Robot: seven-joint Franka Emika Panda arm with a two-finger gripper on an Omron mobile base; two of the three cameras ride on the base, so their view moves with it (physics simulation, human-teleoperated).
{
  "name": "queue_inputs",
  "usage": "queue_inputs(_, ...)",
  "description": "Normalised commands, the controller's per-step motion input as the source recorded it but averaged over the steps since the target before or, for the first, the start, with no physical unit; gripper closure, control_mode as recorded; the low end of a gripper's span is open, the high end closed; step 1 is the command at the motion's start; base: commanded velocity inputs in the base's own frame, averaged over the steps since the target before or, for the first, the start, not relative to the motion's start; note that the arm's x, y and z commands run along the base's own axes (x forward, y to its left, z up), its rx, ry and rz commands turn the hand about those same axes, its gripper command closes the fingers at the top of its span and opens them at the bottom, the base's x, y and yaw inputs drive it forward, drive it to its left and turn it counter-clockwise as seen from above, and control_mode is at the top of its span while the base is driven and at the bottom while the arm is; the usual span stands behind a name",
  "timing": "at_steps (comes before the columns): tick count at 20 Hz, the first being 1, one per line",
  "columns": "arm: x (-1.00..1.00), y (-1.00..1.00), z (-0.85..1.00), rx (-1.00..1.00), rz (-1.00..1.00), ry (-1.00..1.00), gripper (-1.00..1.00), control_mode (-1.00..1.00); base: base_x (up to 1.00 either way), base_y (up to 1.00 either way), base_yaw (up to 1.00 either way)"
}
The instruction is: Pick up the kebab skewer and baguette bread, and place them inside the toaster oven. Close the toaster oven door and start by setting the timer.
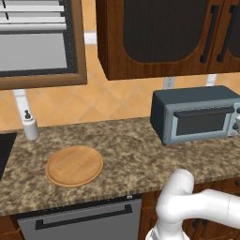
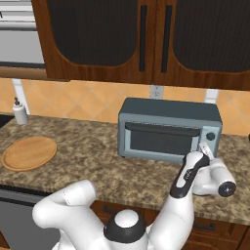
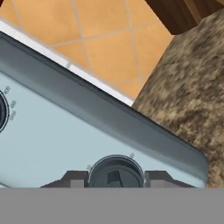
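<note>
The white arm rises from the base and reaches forward to the right front of the toaster oven (image 2: 168, 133), where the pincer (image 3: 115, 177) sits right at the oven's control panel. In the hand view its two dark fingertips (image 3: 73, 179) stand on either side of a round dark knob (image 3: 116, 171), one close to each flank; whether they press on it or stand a hair apart I cannot tell, so the pincer is partly closed around the knob and its grip is unclear. A second dial (image 3: 2, 110) shows at the left edge of that view, further along the pale blue-grey panel. The oven stands on the speckled brown worktop (image 1: 131, 154), and the toaster oven door (image 1: 202, 120) is shut, its dark glass window upright and its bar handle running along the top. Well to the left, a round wooden board (image 1: 74, 165) lies flat on the worktop with nothing on it. Beyond it, near the tiled back wall, stands a small white soap dispenser (image 1: 30, 125). Dark wooden cabinets (image 2: 141, 39) hang above the oven, and a wall outlet (image 2: 156, 91) sits on the tiles just behind it.
</note>
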Motion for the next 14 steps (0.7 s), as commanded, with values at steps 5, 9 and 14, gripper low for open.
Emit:
queue_inputs(5, 0.12, 0.47, 0.00, 0.00, -0.07, 0.00, 1.00, -1.00, 0.00, 0.00, 0.00)
queue_inputs(9, 0.18, 0.54, -0.01, 0.00, -0.09, 0.00, 1.00, -1.00, 0.00, 0.00, 0.00)
queue_inputs(14, 0.17, 0.30, 0.00, 0.02, -0.06, 0.00, 1.00, -1.00, 0.00, 0.00, 0.00)
